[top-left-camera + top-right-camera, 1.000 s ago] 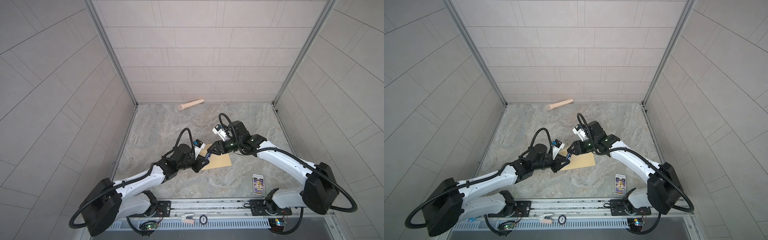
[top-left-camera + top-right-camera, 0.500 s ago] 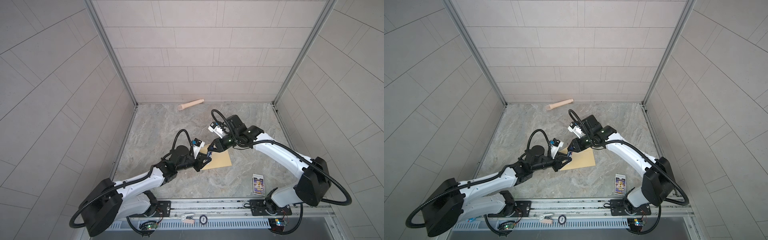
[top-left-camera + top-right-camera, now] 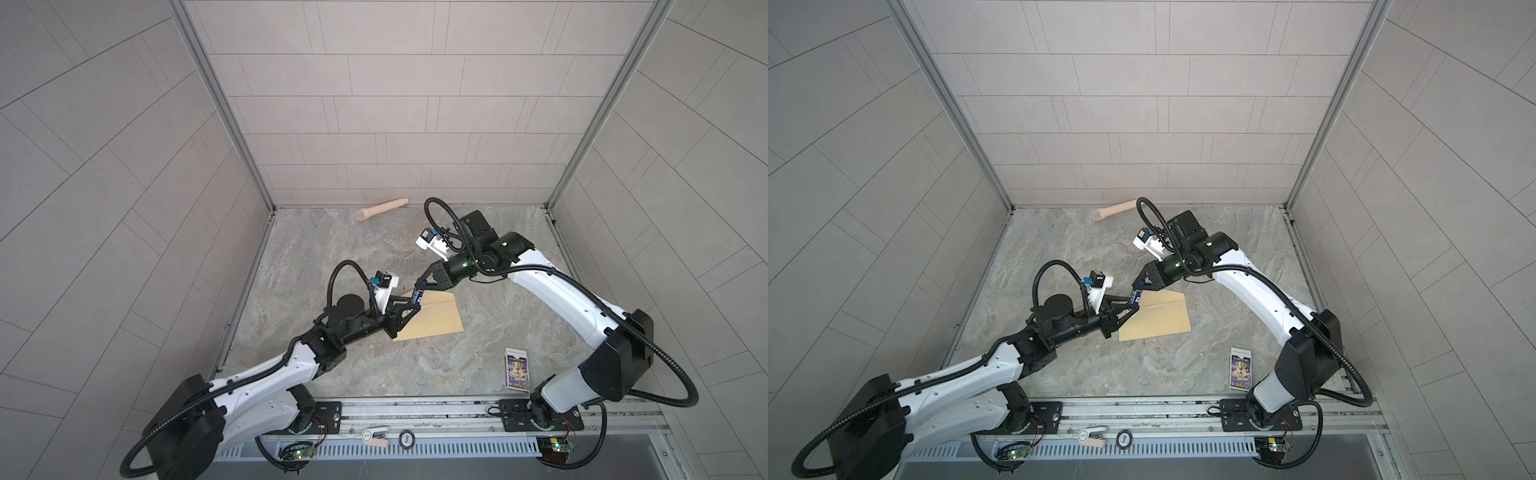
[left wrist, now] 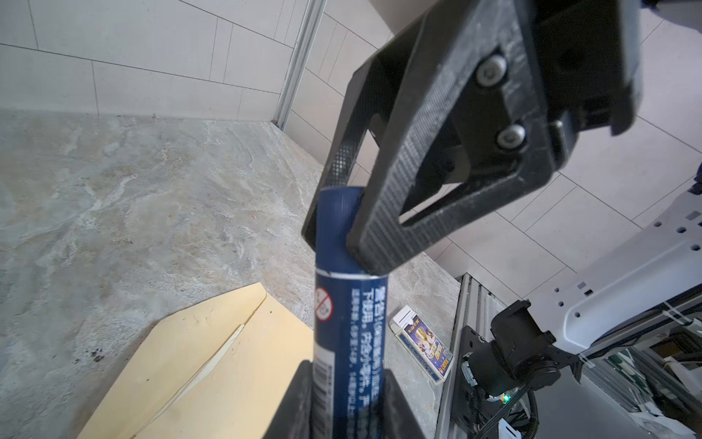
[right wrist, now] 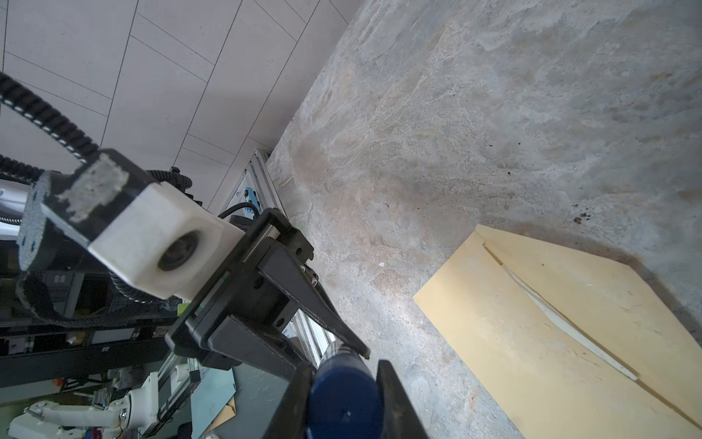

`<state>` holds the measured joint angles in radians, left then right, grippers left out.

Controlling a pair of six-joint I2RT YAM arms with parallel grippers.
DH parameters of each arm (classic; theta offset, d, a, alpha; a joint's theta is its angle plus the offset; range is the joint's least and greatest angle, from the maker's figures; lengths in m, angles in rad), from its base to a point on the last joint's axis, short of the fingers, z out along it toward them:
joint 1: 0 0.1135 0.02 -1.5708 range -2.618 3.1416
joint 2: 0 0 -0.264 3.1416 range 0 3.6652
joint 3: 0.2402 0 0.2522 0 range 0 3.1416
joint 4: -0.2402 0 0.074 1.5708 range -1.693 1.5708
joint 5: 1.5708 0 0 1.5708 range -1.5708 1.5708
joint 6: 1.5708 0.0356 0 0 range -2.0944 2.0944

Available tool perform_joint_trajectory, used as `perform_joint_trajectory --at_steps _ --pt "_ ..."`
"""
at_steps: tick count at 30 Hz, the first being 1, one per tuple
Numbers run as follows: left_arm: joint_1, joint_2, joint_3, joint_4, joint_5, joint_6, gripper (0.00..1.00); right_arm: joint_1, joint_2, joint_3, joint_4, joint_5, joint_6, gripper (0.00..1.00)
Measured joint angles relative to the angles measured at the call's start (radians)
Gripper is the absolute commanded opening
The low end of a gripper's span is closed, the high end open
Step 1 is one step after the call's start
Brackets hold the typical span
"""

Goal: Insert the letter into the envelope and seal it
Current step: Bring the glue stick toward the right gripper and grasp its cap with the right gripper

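1. Left gripper [image 4: 343,384] is pinching the lower body of a blue glue stick [image 4: 349,323], held clear of the table [image 3: 374,257].
2. Right gripper [image 4: 334,235] reaches in from about 2 o'clock in both top views. Its jaws are pressed onto the cap [image 4: 336,224] at the tube's far end, so both arms hold the one tube.
3. Envelope [image 3: 432,322] lies flat on the table at about 5 o'clock of the tube, and neither gripper touches it. Its flap is open. The letter [image 5: 562,323] shows only as a pale sliver along the flap seam, so I judge it is already inside.
4. Likely step: pulling the cap off so the flap can be glued.
5. Risks:
   - A pull off the tube's axis could twist the tube out of the left jaws and drop it onto the envelope.
   - A cap that frees suddenly could jerk either arm.
6. Card box [image 3: 517,370] at 4 o'clock of the envelope and wooden peg [image 3: 380,209] at 11 o'clock both lie well apart from it.
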<state>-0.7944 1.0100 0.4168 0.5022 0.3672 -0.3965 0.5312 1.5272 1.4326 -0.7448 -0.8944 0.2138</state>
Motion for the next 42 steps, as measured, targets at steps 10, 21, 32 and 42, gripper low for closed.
perform_joint_trajectory --at_steps 10,21,32,42 --pt "-0.005 0.05 0.089 -0.225 -0.021 0.126 0.7 0.012 -0.003 -0.088 0.139 0.062 0.058 0.0" --pt "0.0 0.108 0.16 -0.262 -0.072 0.196 0.01 0.034 -0.014 -0.116 0.153 0.065 0.071 0.0" --pt "-0.002 0.084 0.147 -0.219 -0.043 0.119 0.0 -0.008 -0.018 -0.054 0.029 0.016 -0.024 0.0" --pt "-0.005 -0.017 0.043 -0.036 -0.023 0.031 0.0 -0.008 0.026 0.119 -0.159 -0.031 -0.102 0.0"
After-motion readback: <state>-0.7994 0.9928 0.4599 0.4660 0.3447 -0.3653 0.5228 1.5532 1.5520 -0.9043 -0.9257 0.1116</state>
